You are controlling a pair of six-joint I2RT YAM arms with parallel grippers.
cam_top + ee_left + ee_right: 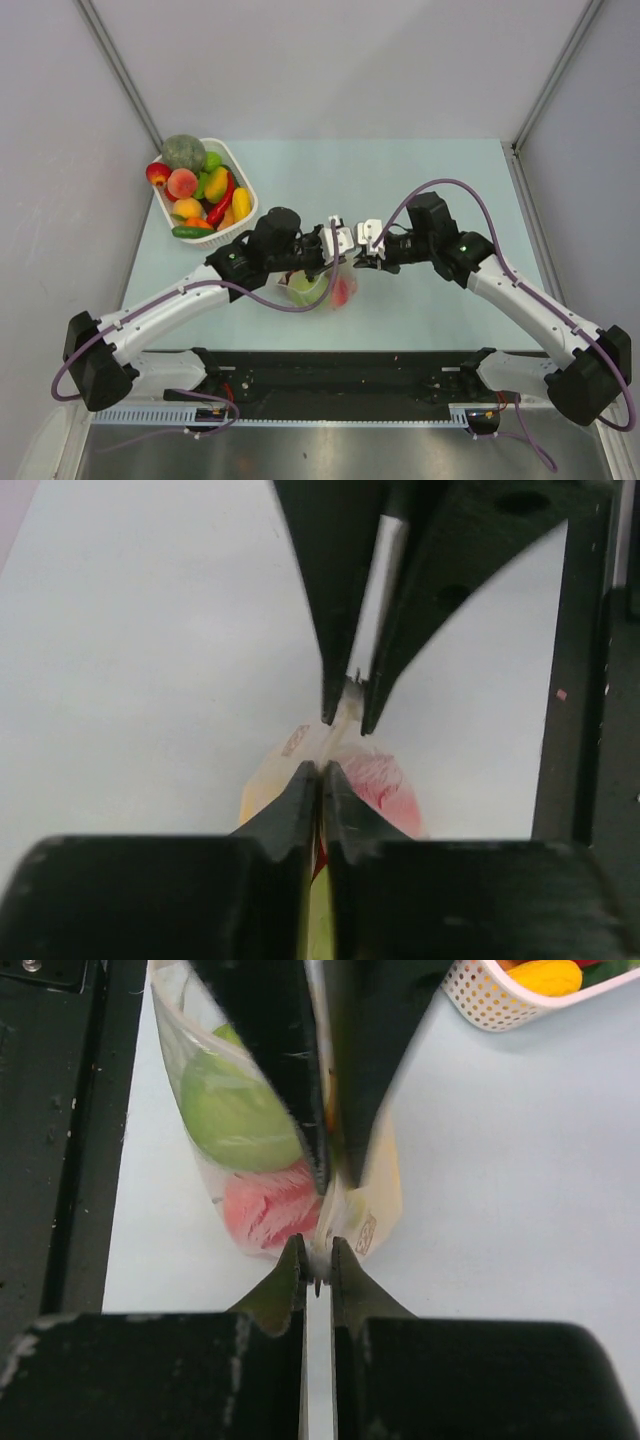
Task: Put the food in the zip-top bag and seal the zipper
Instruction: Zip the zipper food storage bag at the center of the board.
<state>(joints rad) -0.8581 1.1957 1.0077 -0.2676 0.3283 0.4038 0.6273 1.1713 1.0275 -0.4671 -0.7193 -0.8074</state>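
**At the middle of the table (450, 180), both grippers clamp the mouth of the zip-top bag (325, 285)**

The left gripper (320, 772) and the right gripper (318, 1260) meet nose to nose over the bag's top edge. Each has its fingers pressed together on the thin plastic there. In both wrist views the opposite gripper's tips are just beyond the camera's own. The pale strip of the zipper (338, 725) runs between them.

The bag hangs below this shared pinch. Its weight is low, but the mouth hangs loose and gapes open beside the grippers. Inside it, a green round fruit (235, 1110) sits above a red, white-streaked piece (265, 1210), possibly the watermelon slice. A yellowish patch shows at the far side.

This looks like the sealing step. Squeezing at two neighbouring points would press the strip's halves together. How much of the zipper has closed cannot be told, since the strip barely shows against the clear film.

Many toy fruits and vegetables remain in the white slotted basket (250, 200) at the far left, well apart from the bag.
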